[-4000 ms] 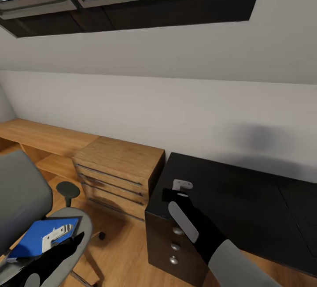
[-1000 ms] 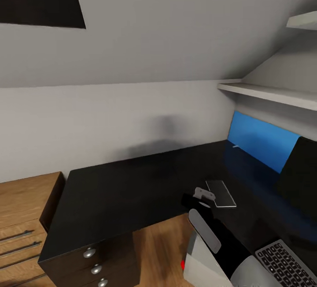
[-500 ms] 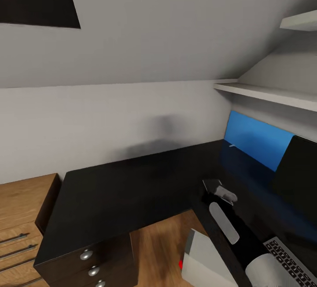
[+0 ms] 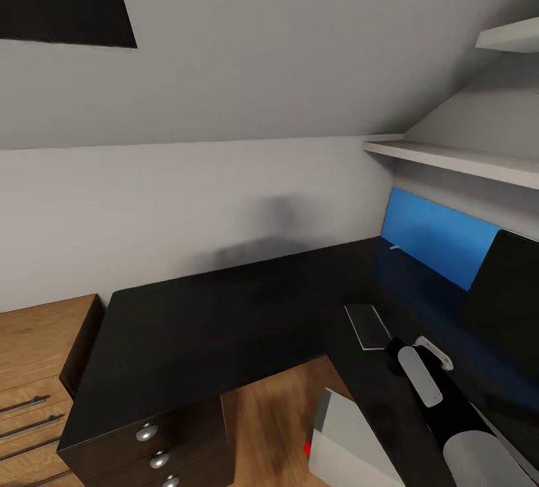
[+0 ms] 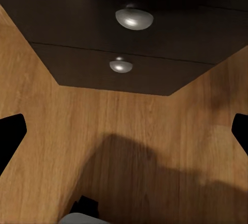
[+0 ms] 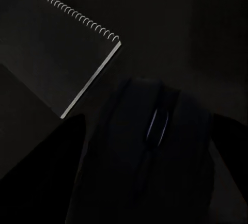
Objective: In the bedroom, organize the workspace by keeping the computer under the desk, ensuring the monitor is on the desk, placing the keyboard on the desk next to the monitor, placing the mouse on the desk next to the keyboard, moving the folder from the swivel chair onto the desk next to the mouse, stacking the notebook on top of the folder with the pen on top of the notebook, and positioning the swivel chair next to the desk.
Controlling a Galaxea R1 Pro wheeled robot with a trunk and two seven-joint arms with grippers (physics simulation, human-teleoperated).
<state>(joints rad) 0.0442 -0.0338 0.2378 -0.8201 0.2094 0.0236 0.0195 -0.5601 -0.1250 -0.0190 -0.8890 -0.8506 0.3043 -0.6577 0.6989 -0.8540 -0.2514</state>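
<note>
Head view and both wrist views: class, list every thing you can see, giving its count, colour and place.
desk: one, black top, L-shaped, along the walls
drawer knobs: three, silver, on the desk's black drawer unit
back panel: one, blue, behind the desk's right wing
monitor: one, black, on the desk at far right
notebook: one, dark, spiral-bound, flat on the desk
mouse: one, black, on the desk beside the notebook
computer: one, light grey, red dot, on the floor under the desk
cabinet: one, light wood, left of the desk
shelves: two, white, on the right wall
floor: wood
left gripper: black, jaws apart, above the floor
right gripper: black, over the mouse
</note>
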